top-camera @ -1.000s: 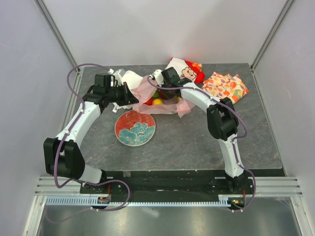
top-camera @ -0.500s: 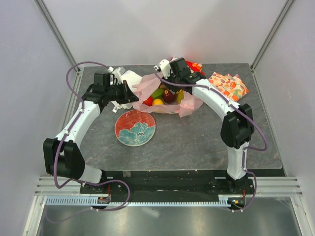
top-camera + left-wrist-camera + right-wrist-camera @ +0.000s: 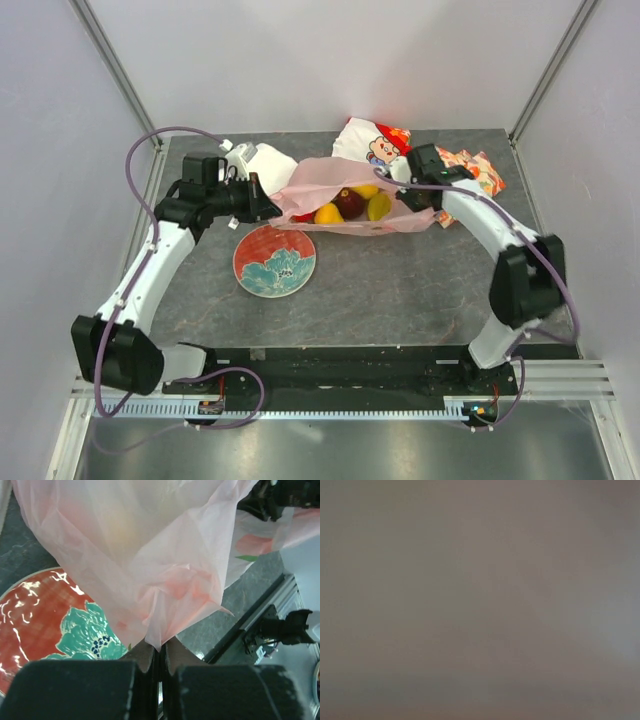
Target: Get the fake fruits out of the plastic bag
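The pale pink plastic bag point(image 3: 312, 184) lies at the back middle, stretched wide between my two grippers. Inside it show a dark red plum point(image 3: 348, 203), a yellow pear point(image 3: 379, 206), a yellow-orange fruit point(image 3: 328, 214) and a red piece point(image 3: 303, 216). My left gripper point(image 3: 262, 200) is shut on the bag's left edge; the left wrist view shows the film point(image 3: 150, 555) pinched between its fingertips point(image 3: 160, 647). My right gripper point(image 3: 408, 195) is at the bag's right edge, which is drawn taut to it. The right wrist view is a plain grey blur.
The red plate with the teal flower point(image 3: 250, 262) lies in front of the bag, also in the left wrist view point(image 3: 30, 610). A white cartoon-print cloth point(image 3: 375, 145) and an orange-patterned cloth point(image 3: 478, 172) lie at the back right. A white crumpled piece point(image 3: 262, 158) lies behind the left gripper.
My right gripper moved from over the bag's middle to the right, drawing the bag's right edge with it. The bag spread wide and the fruits came into view. The left arm shifted slightly.
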You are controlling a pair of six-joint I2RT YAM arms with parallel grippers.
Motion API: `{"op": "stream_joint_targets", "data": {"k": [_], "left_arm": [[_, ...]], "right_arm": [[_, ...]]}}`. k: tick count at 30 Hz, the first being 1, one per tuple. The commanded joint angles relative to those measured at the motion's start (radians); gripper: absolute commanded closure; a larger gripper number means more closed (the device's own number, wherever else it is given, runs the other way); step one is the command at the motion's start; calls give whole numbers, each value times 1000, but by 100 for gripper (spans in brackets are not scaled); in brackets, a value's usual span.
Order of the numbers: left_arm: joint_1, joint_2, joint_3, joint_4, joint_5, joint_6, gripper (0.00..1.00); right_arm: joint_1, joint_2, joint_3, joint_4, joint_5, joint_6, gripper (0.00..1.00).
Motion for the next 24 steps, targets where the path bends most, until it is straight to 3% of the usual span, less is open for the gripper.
{"op": "stream_joint_targets", "data": {"k": [1,6,10,16,19,24], "left_arm": [[-20,-75,-22,-19,82,86,98],[-79,-53,-33,-7,125,97,98],[-118,-9,-48,43,117,60,98],[-172,63,-18,63,31,86,98],[-173,70,-21,83,26,76,98],[-172,90,-21,96,26,88,98]], "right_arm": [[-36,-274,-80,-100,103,-71,68],[-33,-411,-113,-182,-10,-126,64],[-28,-384,-64,-199,-362,-173,53],[13,-302,-140,-141,-406,-271,41],[32,-292,-183,-53,-412,-270,27],[65,-244,-228,41,-432,-299,17]]}}
